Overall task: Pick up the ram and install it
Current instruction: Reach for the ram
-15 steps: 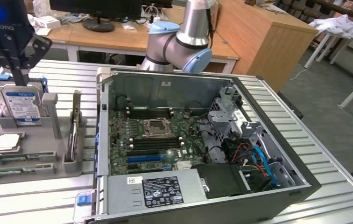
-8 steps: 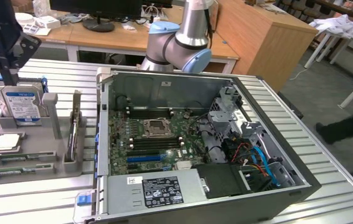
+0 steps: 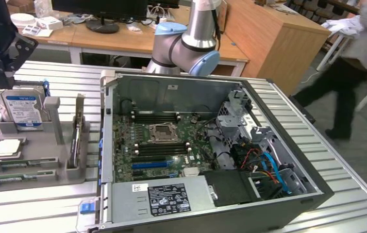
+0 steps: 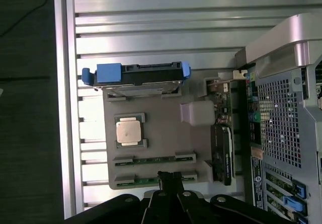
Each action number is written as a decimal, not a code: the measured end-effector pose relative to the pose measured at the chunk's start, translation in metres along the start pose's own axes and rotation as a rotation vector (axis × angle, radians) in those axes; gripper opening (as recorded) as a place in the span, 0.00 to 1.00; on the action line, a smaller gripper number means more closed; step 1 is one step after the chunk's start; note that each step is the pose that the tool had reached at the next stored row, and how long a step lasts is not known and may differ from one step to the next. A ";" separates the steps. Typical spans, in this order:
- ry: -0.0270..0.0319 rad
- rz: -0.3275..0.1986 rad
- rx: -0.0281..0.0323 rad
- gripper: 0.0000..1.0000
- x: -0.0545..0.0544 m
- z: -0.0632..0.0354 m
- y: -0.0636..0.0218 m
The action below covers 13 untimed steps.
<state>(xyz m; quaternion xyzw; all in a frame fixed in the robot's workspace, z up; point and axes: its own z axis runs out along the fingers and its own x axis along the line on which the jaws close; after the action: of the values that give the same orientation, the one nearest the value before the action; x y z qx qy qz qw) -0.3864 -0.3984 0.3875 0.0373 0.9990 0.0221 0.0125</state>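
On the exterior view's left, the gripper [image 3: 3, 80] hangs high over the grey holder [image 4: 166, 138], above the upright hard drive [image 3: 20, 109]. Its fingers are pressed together and it holds nothing. The ram [image 4: 153, 159] is well below it, in a slot at the holder's front, just beside the processor [image 4: 130, 132]. A second stick [image 4: 151, 179] lies parallel to it in the next slot.

I judge the step in hand to be the reach for the ram. To do it well, the fingers need to part before they come level with the stick. They should straddle its thin faces near the middle of its length, clear of the grey clips at either end. The descent wants to be straight, so that the neighbouring stick and the processor are not knocked. A grip near one end would let the stick tilt.

The ram is a long, narrow green strip. It appears to stand on its long edge between two end clips, and its chips are too small to make out.

Further right on the ribbed tabletop [image 3: 41, 208], the open case [image 3: 313, 194] lies on its side with the motherboard [image 3: 131, 145] facing up. At the far right, a person [image 3: 358, 63] passes by.
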 end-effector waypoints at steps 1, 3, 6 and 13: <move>0.0001 0.000 0.0001 0.11 0.000 0.0000 0.0000; 0.0001 0.000 0.0001 0.11 0.000 -0.0001 0.0000; 0.0000 0.000 0.0000 0.11 0.000 0.0000 0.0000; 0.0005 -0.011 -0.0002 0.11 0.000 0.0000 -0.0001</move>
<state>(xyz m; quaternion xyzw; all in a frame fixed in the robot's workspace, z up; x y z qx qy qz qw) -0.3866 -0.3985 0.3875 0.0316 0.9992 0.0222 0.0124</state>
